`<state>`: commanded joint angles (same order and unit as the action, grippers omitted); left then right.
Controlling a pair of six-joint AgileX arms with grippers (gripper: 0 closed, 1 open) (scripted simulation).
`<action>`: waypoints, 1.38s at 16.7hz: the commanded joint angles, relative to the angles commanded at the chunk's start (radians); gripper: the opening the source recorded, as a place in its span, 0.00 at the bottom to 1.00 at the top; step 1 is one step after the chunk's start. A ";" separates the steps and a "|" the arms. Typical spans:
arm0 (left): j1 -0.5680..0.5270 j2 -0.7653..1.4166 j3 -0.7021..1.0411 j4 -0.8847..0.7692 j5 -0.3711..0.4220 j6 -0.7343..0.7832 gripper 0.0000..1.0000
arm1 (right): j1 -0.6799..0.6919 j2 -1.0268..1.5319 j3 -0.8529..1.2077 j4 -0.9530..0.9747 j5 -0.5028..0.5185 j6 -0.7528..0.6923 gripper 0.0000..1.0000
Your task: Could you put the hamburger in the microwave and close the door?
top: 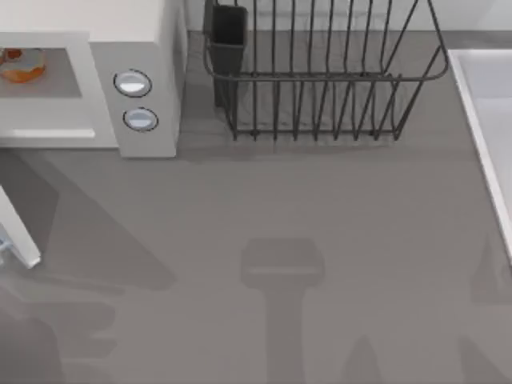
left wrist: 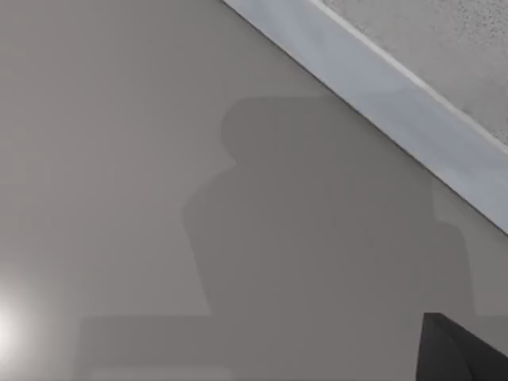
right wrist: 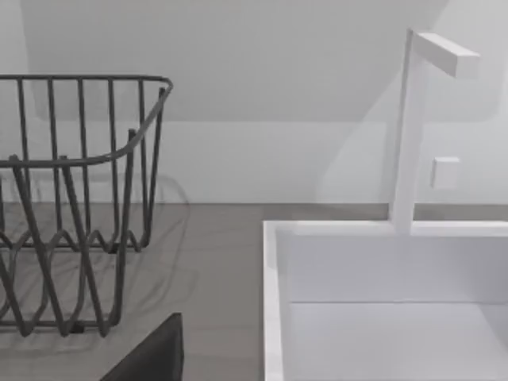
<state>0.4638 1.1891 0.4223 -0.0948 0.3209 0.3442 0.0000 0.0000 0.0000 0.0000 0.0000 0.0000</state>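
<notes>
Our hamburger (top: 22, 65) already sits inside the microwave (top: 136, 72) at the far left, its door (top: 18, 234) still swung open, so closing remains; we cannot tell either jaw's state.

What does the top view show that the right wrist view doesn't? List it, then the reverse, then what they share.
Top view alone: the microwave at the table's left, the hamburger inside its cavity, and the door swung open.

Right wrist view alone: a white faucet rising behind the sink.

Both: the black wire dish rack, the white sink at the table's right, and the grey table.
</notes>
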 joint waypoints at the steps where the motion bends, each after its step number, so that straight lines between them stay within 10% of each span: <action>1: -0.040 -0.013 -0.009 0.001 -0.029 -0.032 0.00 | 0.000 0.000 0.000 0.000 0.000 0.000 1.00; 9: -0.444 -0.128 -0.073 0.011 -0.279 -0.312 0.00 | 0.000 0.000 0.000 0.000 0.000 0.000 1.00; 23: -0.470 0.202 0.105 0.137 -0.300 -0.335 0.00 | 0.000 0.000 0.000 0.000 0.000 0.000 1.00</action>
<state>-0.0066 1.3914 0.5271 0.0426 0.0210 0.0095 0.0000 0.0000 0.0000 0.0000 0.0000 0.0000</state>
